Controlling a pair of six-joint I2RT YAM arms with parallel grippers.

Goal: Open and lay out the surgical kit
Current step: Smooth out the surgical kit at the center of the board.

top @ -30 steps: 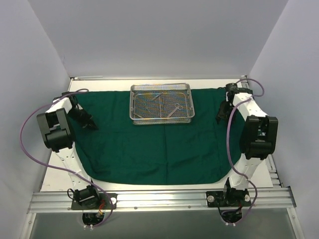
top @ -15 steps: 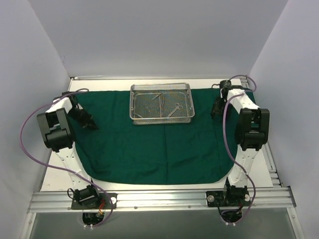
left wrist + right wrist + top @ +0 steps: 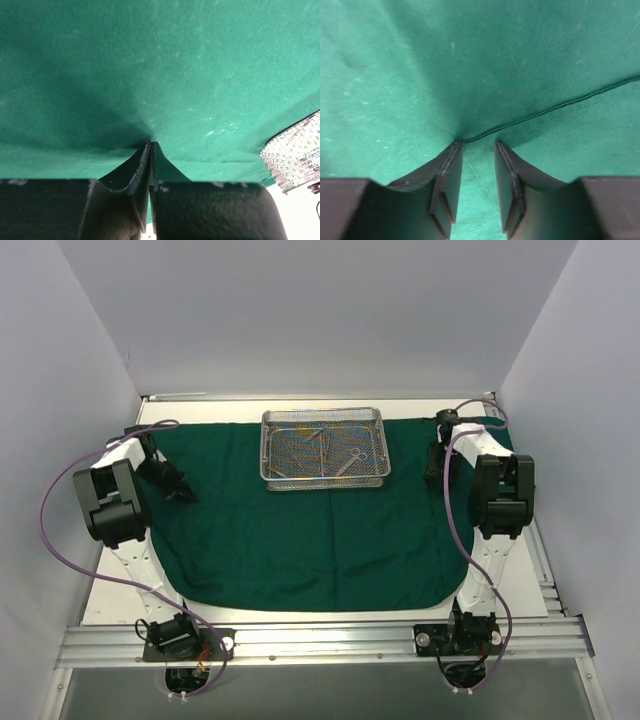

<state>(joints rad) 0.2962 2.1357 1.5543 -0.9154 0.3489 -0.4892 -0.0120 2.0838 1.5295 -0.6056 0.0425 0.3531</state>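
The dark green drape (image 3: 310, 530) lies spread flat over the white bench (image 3: 200, 410) and fills the middle of the top view. The wire-mesh tray (image 3: 324, 448) stands on the drape at the upper centre, with thin steel instruments (image 3: 345, 457) inside it. At the left side of the frame the left gripper (image 3: 180, 490) is down on the cloth. In its wrist view the jaws are closed together and pinch a small pucker of the drape, and a corner of the tray shows at the right edge. At the right side the right gripper (image 3: 434, 473) is low over the cloth near its edge. Its jaws stand apart and hold nothing, and a hem (image 3: 560, 105) of the drape runs past their tips.
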